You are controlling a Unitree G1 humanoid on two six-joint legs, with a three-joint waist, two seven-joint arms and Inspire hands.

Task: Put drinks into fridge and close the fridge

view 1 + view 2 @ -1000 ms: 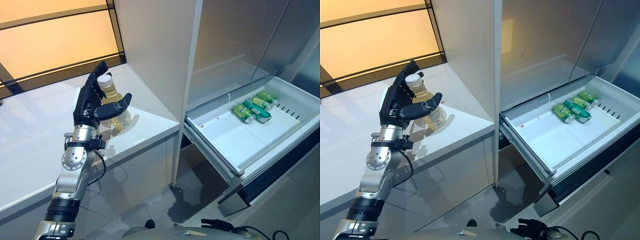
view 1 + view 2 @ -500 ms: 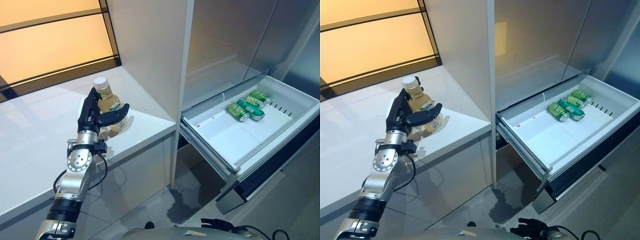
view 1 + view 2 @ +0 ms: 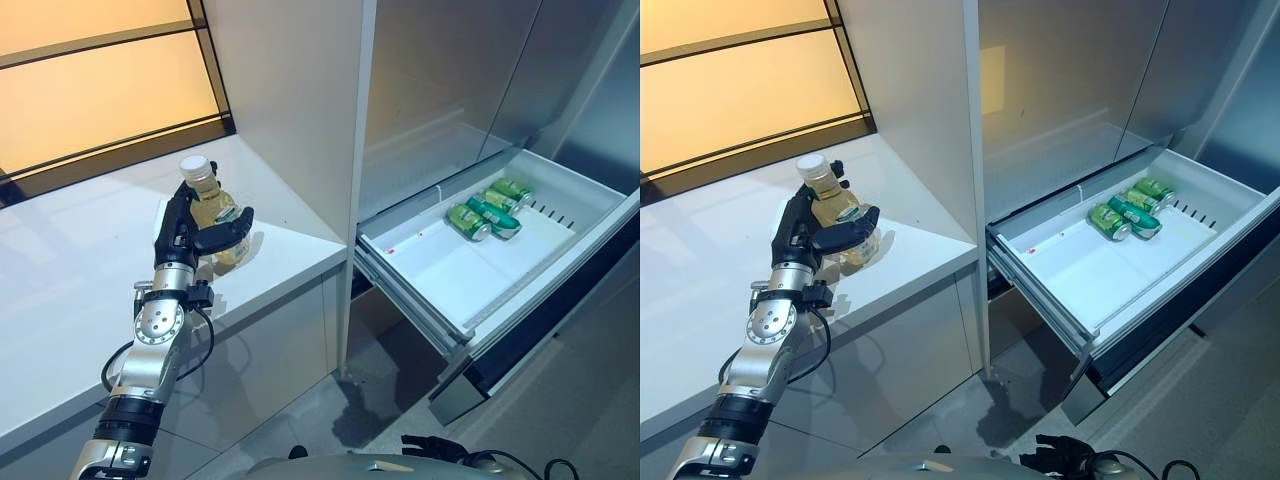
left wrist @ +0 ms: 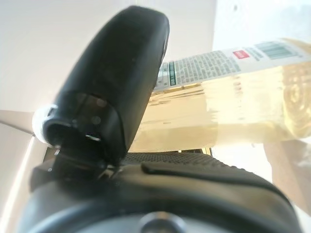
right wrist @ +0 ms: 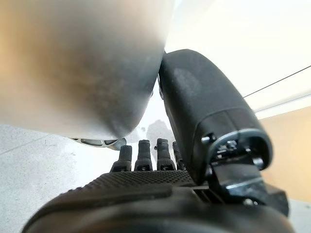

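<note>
A clear bottle (image 3: 217,212) of pale yellow drink with a white cap stands upright on the white counter (image 3: 60,290). My left hand (image 3: 178,232) is around it: fingers behind, thumb (image 4: 116,87) curled across the front of its label, bottle (image 4: 233,97) against the palm. To the right the fridge's white drawer (image 3: 420,300) is pulled out, with four green cans (image 3: 480,212) lying at its far end. My right hand (image 5: 146,194) shows in its own wrist view and at the bottom edge of both eye views, fingers (image 5: 146,154) relaxed and holding nothing.
A tall white panel (image 3: 290,100) separates the counter from the fridge. Grey fridge doors (image 3: 450,80) rise above the drawer. An orange-lit window (image 3: 90,90) runs behind the counter. Grey floor lies below the drawer.
The left hand's fingers, straight and above the cap a second ago, have come down and are closing round the bottle. The bottle stays on the counter. The camera has shifted slightly.
</note>
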